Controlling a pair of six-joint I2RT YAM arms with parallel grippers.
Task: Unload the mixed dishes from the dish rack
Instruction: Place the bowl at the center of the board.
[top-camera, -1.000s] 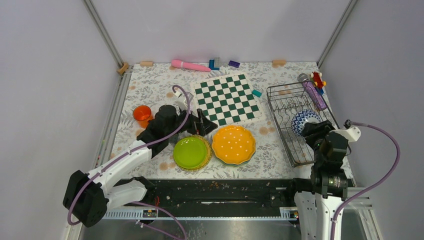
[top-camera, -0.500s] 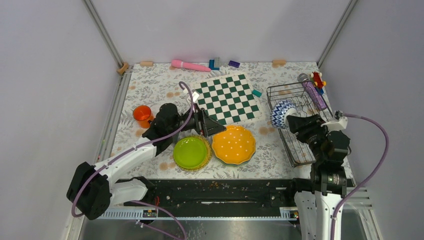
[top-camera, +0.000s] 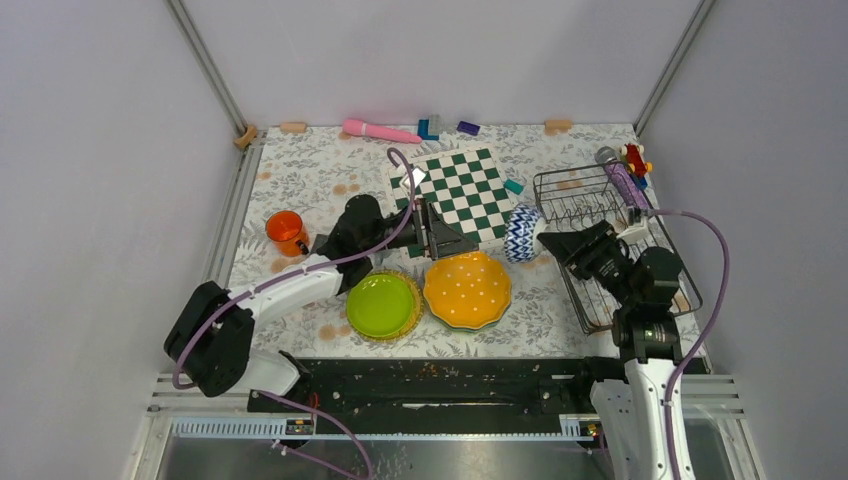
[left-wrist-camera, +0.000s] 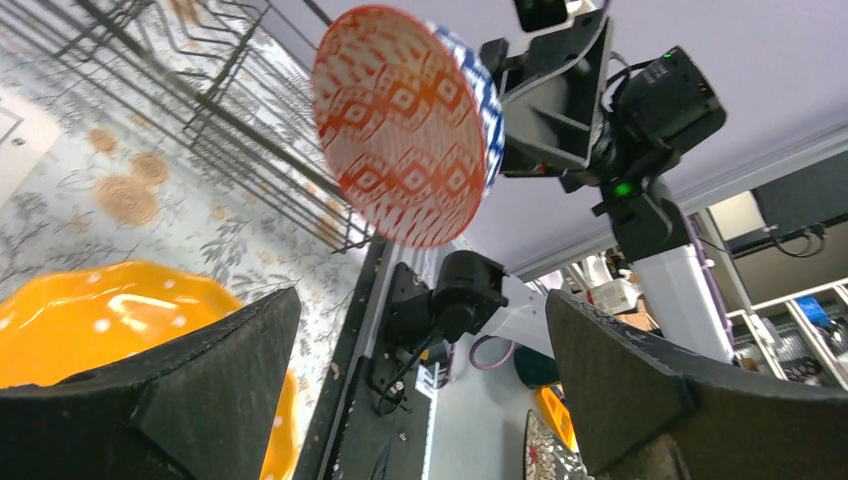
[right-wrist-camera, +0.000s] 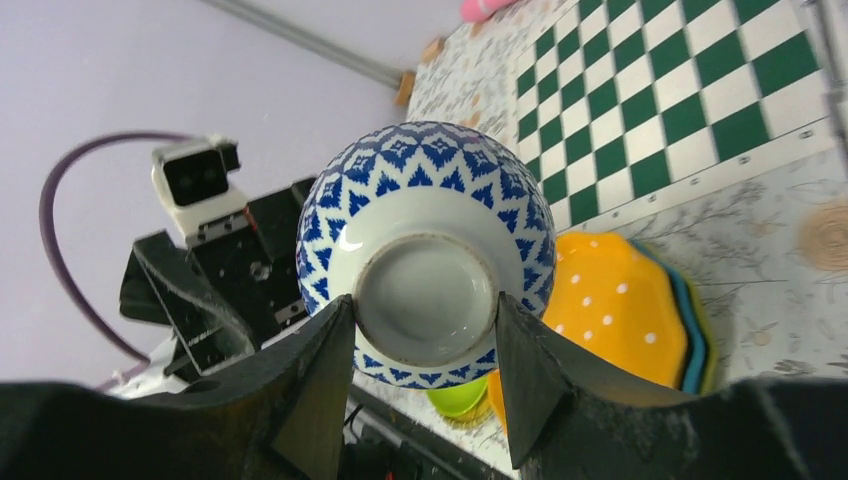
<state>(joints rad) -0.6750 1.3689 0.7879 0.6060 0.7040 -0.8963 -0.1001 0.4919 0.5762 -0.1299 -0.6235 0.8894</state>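
Note:
My right gripper (top-camera: 548, 241) is shut on the foot ring of a patterned bowl (top-camera: 521, 233), blue-and-white outside and red-orange inside. It holds the bowl on its side in the air, left of the dish rack (top-camera: 565, 178). The right wrist view shows the bowl's base (right-wrist-camera: 425, 285) between my fingers. My left gripper (top-camera: 455, 238) is open and empty, a little left of the bowl and facing it; the bowl's inside (left-wrist-camera: 400, 125) shows in its view. An orange dotted plate (top-camera: 467, 289), a lime-green plate (top-camera: 381, 305) and an orange cup (top-camera: 285, 228) rest on the table.
The green-and-white chessboard (top-camera: 455, 195) lies behind both grippers. A pink wand (top-camera: 378, 130) and small blocks lie at the back edge. A purple tube (top-camera: 630, 190) and a red toy (top-camera: 634, 157) sit at the rack's far right corner.
My right gripper has lifted the bowl out of the rack and carried it left over the table. My left arm has reached right towards it, jaws open.

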